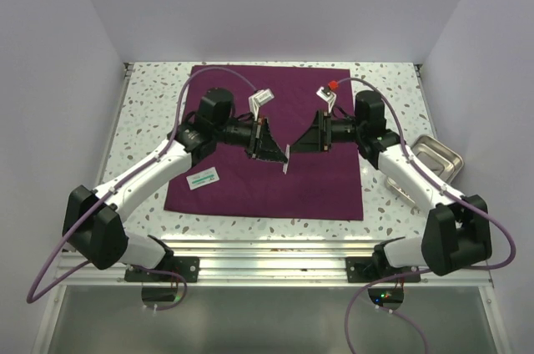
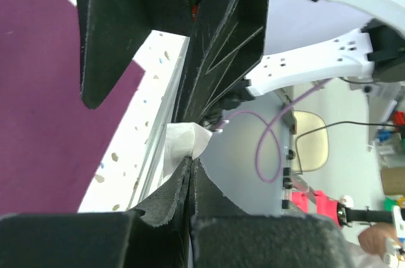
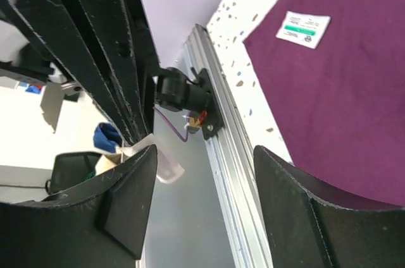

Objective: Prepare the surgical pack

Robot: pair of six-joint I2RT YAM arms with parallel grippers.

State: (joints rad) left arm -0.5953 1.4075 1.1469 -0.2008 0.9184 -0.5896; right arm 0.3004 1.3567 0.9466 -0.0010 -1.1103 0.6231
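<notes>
Speckled table [image 1: 150, 95] under maroon surgical pack [image 1: 317, 187], left gripper [image 1: 281, 156] clamped on white paper piece [image 2: 180, 145], right gripper [image 3: 205, 154] spread, nothing between its fingers.

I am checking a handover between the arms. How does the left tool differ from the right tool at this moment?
The left tool has its jaws shut, while the right tool has its jaws wide apart. The left tool pinches a thin white piece; the right tool grips nothing across its gap. Shared: both are black, hang above the maroon drape and point toward each other near its middle.
</notes>
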